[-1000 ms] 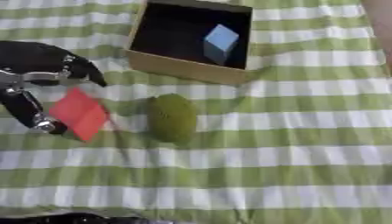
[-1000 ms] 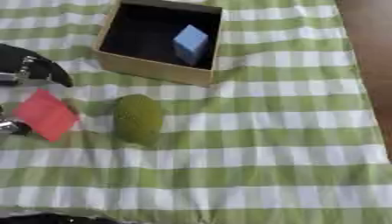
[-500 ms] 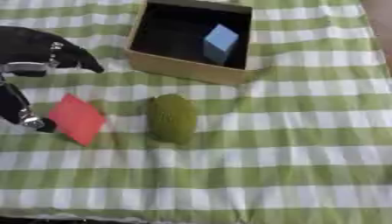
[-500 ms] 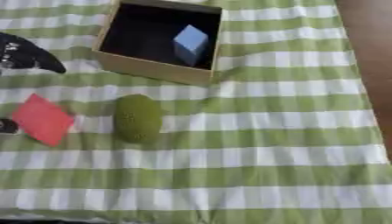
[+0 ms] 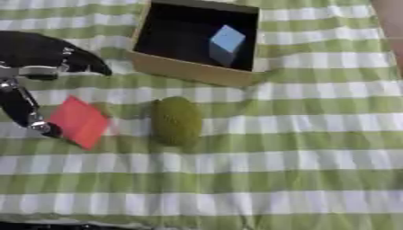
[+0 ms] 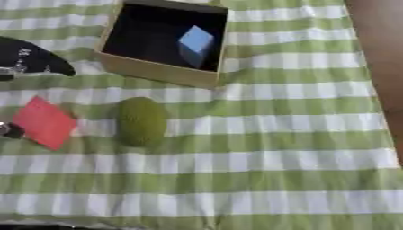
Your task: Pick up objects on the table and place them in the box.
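Red block lies near the surface's left edge, with the left hand open beside it, fingertip touching its left side. Fingers should close across it squarely before lifting toward the box at the far edge.

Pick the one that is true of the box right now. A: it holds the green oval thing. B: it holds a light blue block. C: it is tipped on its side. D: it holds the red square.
B: the light blue block sits inside the box, while the red square and the green oval thing lie on the checked cloth in front of it.
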Robot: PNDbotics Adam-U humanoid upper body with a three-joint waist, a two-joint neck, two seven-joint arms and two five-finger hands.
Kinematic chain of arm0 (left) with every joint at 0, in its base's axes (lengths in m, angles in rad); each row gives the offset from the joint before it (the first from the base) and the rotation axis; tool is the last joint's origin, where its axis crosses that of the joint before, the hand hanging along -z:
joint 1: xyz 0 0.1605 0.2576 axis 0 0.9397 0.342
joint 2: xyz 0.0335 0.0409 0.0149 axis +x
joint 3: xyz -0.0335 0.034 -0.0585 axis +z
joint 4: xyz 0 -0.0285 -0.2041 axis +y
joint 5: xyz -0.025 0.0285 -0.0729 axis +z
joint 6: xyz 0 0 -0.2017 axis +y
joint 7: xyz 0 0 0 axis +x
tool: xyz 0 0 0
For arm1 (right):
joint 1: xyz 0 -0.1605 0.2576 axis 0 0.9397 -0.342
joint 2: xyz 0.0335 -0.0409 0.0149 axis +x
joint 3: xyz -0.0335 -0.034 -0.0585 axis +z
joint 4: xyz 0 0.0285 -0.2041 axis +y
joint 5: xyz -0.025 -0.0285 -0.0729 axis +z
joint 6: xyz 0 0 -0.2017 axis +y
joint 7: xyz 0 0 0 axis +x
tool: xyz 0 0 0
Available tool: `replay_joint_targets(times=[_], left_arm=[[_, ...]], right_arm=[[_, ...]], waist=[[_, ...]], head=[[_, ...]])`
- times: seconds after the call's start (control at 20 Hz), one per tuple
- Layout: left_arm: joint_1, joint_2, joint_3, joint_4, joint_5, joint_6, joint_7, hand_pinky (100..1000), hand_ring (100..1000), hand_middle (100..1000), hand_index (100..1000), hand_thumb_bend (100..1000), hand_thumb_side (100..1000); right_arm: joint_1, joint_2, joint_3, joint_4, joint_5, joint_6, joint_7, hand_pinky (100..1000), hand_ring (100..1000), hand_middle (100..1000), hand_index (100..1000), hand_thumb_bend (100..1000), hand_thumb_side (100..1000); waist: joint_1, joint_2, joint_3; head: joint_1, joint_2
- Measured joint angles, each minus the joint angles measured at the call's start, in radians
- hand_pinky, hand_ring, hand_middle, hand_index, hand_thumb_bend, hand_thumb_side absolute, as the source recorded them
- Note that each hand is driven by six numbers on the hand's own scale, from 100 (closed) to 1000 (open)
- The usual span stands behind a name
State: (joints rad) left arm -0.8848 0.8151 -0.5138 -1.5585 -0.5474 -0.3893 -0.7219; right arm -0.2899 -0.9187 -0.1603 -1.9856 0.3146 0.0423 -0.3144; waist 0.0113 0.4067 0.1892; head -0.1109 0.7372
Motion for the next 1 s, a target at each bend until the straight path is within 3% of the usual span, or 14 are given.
replay_joint_targets(times=[0.5, 0.75, 1.0], left_arm=[[-0.025, -0.045, -0.047, 0.102, 0.001, -0.027, 0.027, 911, 914, 855, 959, 591, 210], [-0.019, -0.051, -0.058, 0.116, 0.003, -0.031, 0.031, 842, 828, 723, 828, 491, 183], [-0.019, -0.051, -0.018, 0.065, 0.042, -0.023, 0.023, 793, 752, 613, 727, 369, 110]], right_arm=[[0.000, 0.008, 0.000, 0.000, -0.009, -0.006, 0.006, 873, 918, 568, 833, 100, 438], [0.000, 0.009, 0.000, 0.000, -0.013, -0.003, 0.009, 874, 920, 566, 833, 100, 436], [0.002, 0.009, 0.000, 0.000, -0.017, 0.001, 0.014, 874, 922, 564, 834, 100, 436]], waist=[[0.000, 0.000, -0.006], [0.000, 0.000, -0.005], [0.000, 0.000, -0.003]], head=[[0.003, -0.001], [0.003, -0.004], [0.003, -0.004]])
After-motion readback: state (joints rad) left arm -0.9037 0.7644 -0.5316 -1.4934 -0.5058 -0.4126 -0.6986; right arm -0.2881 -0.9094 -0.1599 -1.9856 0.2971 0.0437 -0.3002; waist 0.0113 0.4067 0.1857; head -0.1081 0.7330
